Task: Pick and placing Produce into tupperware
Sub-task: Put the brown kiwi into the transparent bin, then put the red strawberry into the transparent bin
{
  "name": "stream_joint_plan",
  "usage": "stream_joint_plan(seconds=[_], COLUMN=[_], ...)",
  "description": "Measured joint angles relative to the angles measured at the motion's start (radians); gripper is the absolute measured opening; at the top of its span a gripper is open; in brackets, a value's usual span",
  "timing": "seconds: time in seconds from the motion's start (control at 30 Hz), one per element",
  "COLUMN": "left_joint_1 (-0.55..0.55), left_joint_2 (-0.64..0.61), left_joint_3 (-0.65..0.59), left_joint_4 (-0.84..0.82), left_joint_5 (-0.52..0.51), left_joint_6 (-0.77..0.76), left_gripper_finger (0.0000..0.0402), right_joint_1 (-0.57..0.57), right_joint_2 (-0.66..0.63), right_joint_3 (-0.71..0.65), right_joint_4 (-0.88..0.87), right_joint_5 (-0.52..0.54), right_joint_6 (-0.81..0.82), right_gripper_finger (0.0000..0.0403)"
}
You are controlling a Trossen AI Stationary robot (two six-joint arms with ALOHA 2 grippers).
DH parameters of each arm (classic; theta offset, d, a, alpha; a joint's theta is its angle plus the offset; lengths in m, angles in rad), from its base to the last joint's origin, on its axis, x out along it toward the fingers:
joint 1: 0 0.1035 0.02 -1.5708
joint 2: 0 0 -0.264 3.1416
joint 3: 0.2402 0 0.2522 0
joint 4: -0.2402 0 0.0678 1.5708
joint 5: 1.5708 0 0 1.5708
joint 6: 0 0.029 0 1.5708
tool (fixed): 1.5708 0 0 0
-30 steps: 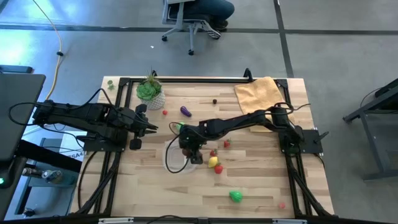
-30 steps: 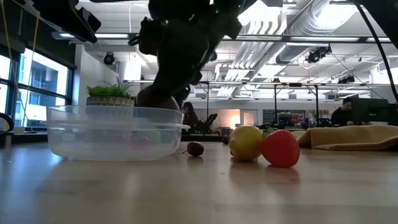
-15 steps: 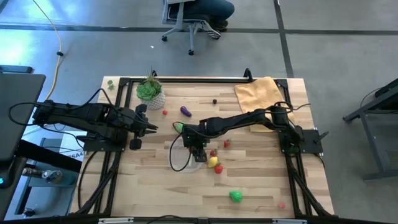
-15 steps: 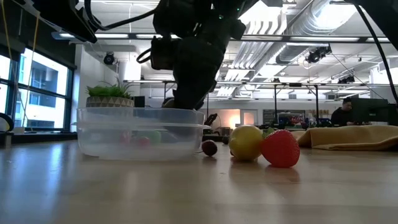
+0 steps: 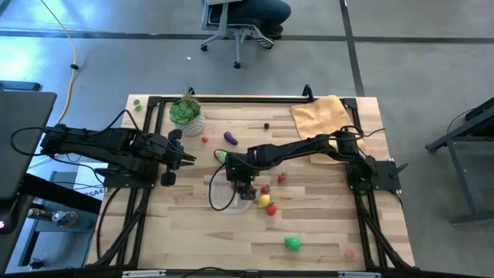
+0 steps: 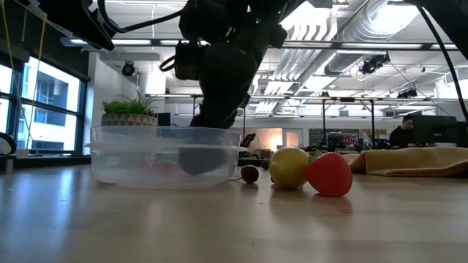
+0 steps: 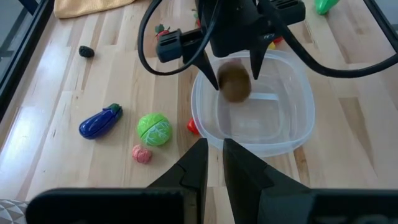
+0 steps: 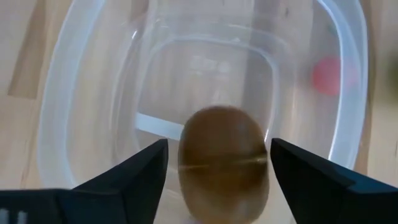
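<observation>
In the high view the right gripper hangs over the clear, rounded-square plastic tub at frame centre, while the left gripper waits at centre left. In the low view a yellow lemon and a red strawberry sit right of the tub. The left wrist view shows the left fingers close together, a brown oval kiwi above the tub. In the right wrist view, the right fingers are spread, kiwi loose between them.

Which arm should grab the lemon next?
Right. Its gripper hangs over the tupperware, jaws open around the kiwi, with the lemon just beside. The left gripper waits near the table's edge.
</observation>
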Motion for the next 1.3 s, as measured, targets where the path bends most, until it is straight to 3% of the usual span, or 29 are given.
stream_joint_plan(seconds=[0.3,0.5,0.93,1.1,1.3], left_joint_1=[0.0,0.0,0.0,0.0,0.0], left_joint_2=[0.0,0.0,0.0,0.0,0.0], left_joint_3=[0.0,0.0,0.0,0.0,0.0], left_joint_4=[0.0,0.0,0.0,0.0,0.0], left_joint_5=[0.0,0.0,0.0,0.0,0.0], left_joint_6=[0.0,0.0,0.0,0.0,0.0], left_gripper_finger=[0.004,0.004,0.004,0.004,0.004], right_joint_1=[-0.002,-0.028,-0.129,-0.175,-0.254], right_joint_2=[-0.02,-0.149,-0.42,-0.43,-0.426], right_joint_3=[-0.001,-0.001,0.0,-0.002,-0.158], right_joint_4=[-0.006,-0.06,-0.351,-0.464,-0.39], right_joint_5=[-0.003,0.004,0.155,0.141,0.041], right_joint_6=[0.0,0.007,0.035,0.034,-0.024], right_gripper_finger=[0.0279,0.0279,0.0279,0.0279,0.0279])
